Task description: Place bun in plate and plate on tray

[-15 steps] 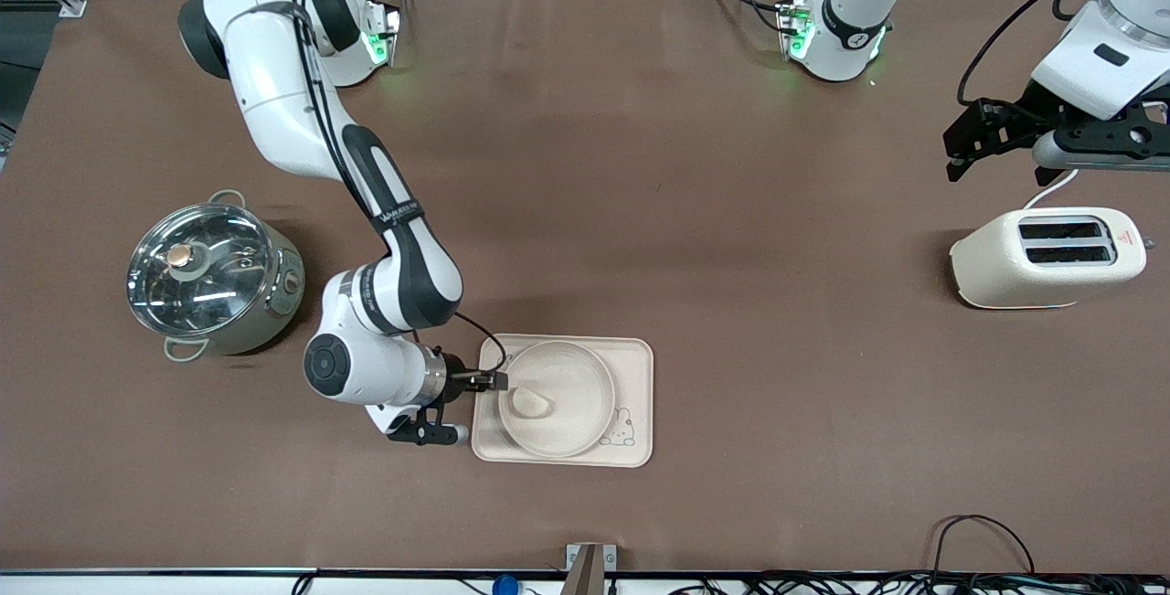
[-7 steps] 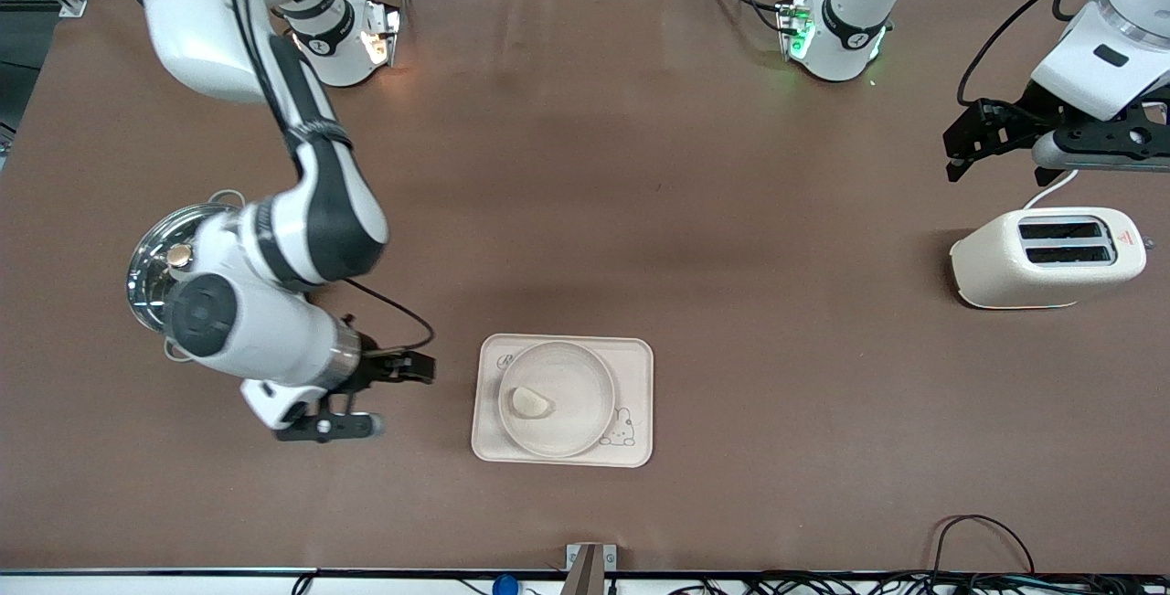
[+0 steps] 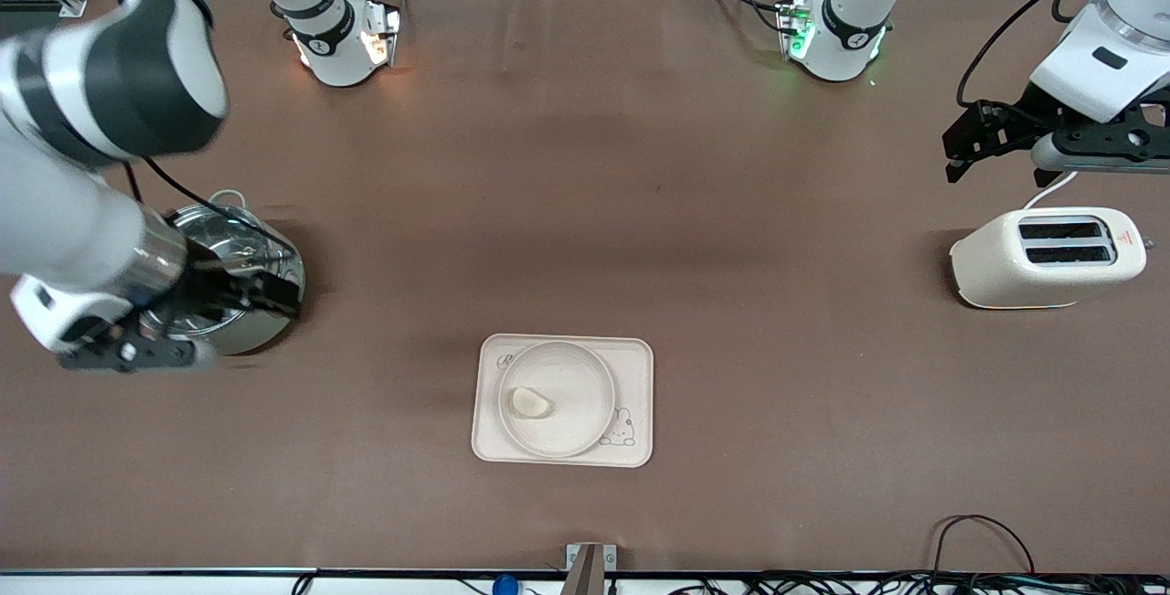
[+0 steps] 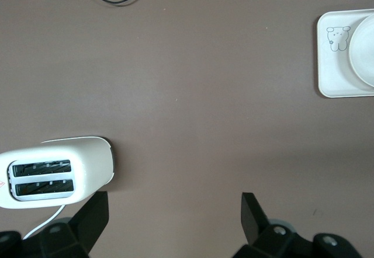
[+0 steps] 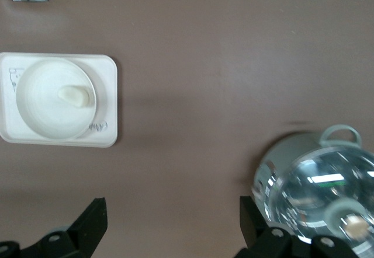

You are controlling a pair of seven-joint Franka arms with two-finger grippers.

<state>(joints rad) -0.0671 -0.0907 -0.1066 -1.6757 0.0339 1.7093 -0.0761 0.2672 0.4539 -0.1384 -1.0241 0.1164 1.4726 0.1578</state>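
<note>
Right gripper [image 3: 274, 289] withdrawn over pot [image 3: 239, 252], fingers apart

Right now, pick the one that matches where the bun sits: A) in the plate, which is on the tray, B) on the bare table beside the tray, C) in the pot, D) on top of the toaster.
A: the bun lies in the plate, which rests on the tray.
</note>
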